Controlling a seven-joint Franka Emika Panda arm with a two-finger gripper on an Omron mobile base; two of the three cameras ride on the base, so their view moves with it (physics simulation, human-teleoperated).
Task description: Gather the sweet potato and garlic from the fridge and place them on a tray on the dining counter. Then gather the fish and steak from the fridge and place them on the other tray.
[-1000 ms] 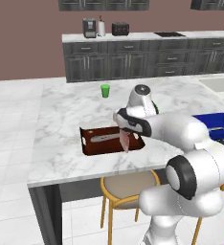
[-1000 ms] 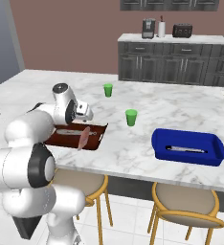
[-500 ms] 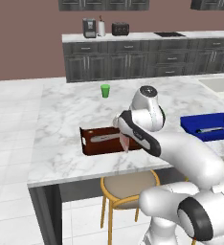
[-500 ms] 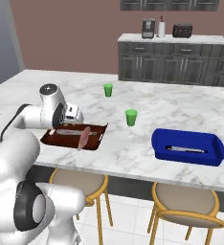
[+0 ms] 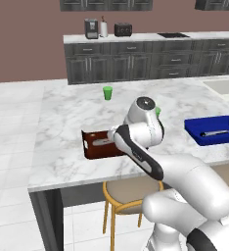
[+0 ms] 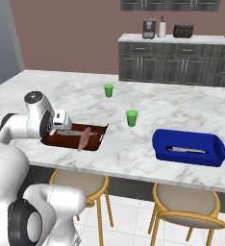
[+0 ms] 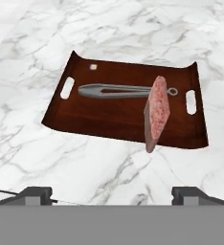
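Steak [image 7: 158,112] on edge over brown tray [image 7: 118,122], hiding part of tongs.

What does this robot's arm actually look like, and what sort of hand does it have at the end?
The arm is made of thick, rounded, glossy white segments, with dark grey to black bands and round caps at the joints, one cap showing a small light mark. Its hand is a gripper with two small, dark grey, blocky finger tips. No loose cables or sleeves are visible.
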